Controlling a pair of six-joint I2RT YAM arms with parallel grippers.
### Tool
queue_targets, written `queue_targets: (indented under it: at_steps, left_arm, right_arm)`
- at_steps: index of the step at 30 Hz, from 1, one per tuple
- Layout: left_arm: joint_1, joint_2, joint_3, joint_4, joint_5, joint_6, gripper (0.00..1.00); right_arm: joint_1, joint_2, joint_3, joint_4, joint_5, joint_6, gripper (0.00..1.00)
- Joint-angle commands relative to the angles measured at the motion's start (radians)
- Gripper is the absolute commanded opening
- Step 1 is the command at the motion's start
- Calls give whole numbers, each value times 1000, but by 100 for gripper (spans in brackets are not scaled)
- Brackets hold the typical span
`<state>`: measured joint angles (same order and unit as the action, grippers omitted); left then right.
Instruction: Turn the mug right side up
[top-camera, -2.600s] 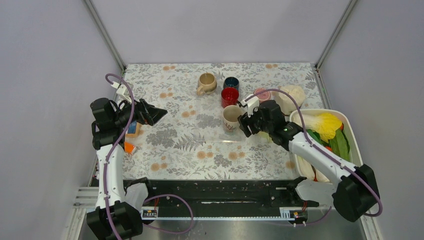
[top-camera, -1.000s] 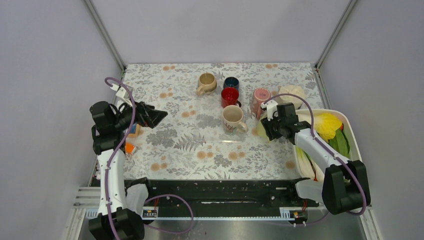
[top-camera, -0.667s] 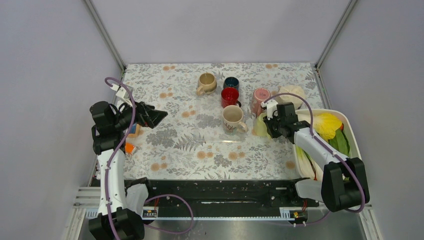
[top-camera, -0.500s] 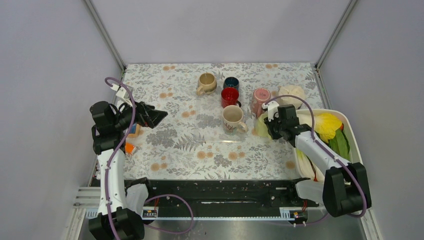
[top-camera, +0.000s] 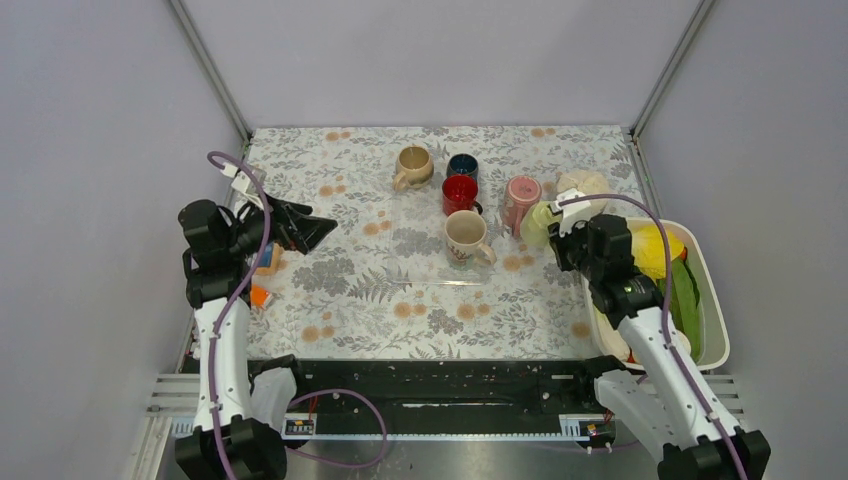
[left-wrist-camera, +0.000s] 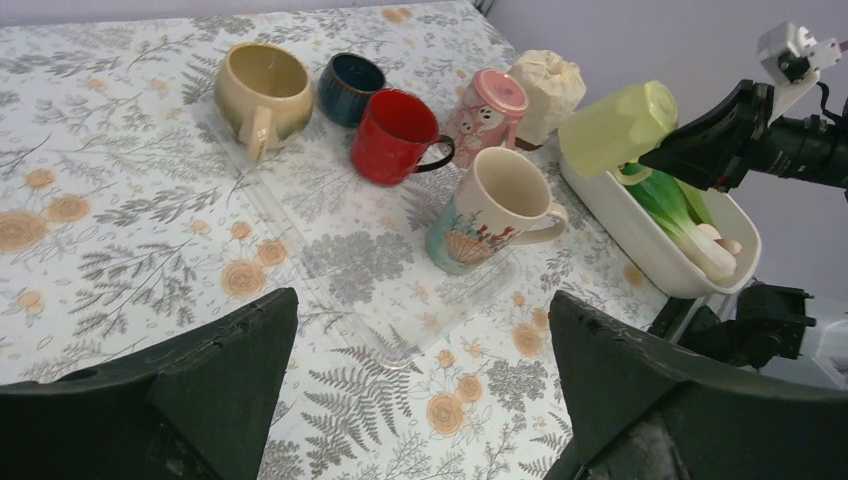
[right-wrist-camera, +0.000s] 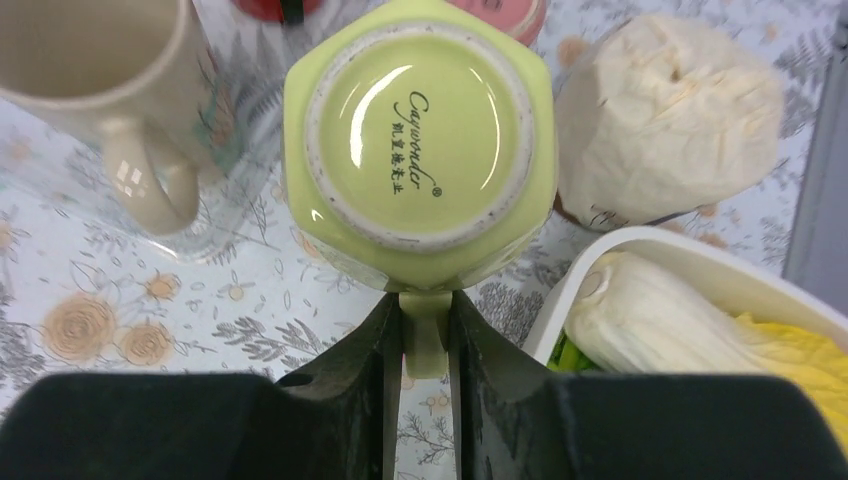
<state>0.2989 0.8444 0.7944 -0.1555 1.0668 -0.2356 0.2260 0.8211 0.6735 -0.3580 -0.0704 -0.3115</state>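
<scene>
**Green mug comes up off the cloth, held by the handle**

Since the earlier frames the right arm has left the cream mug, swung to the tub side and lifted the green mug (right-wrist-camera: 420, 140), which lay low by the tub half a second ago. The left arm has hardly stirred.

The right gripper (right-wrist-camera: 425, 320) is clamped on the mug's handle, one finger on each side. The mug hangs in the air just ahead of the fingertips. Its base faces back at the wrist and its mouth points away, so it is not yet upright.

The step in hand is the roll. I judge the wrist should turn until the rim faces up, slowly, because a thin handle may let the body swing. The pinch should hold until the base sits flat. Bare cloth below and to the left of the fingers looks safest.

Beyond the mug, the cream mug (right-wrist-camera: 90, 60) is ahead-left and the tub (right-wrist-camera: 640, 250) ahead-right. A white bundle (right-wrist-camera: 670, 110) and a pink mug (right-wrist-camera: 500, 10) lie farther on.

The left gripper (left-wrist-camera: 420, 390) hangs wide apart, empty, well away.

The base carries a cursive brand word starting with "C", with small Chinese characters under it; neither reads surely.
</scene>
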Motion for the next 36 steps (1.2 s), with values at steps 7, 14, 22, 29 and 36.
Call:
queue_targets:
  at_steps: [7, 14, 22, 29, 36]
  left_arm:
    - [-233, 72, 152, 251, -1, -144, 99]
    - [-419, 197, 147, 546, -83, -378, 99]
    - [-505, 413, 36, 1212, -96, -842, 97]
    - [-514, 529, -54, 1547, -204, -1038, 93]
    - [-564, 557, -117, 1546, -288, -998, 92]
  right_arm:
    - [-4, -73, 345, 75, -161, 206, 0]
    - [-4, 54, 474, 215, -326, 447, 0]
    - [-3, 257, 527, 517, -473, 769, 0]
    - [-2, 430, 500, 914, -561, 1158, 0]
    - [21, 507, 489, 990, -573, 1259, 0]
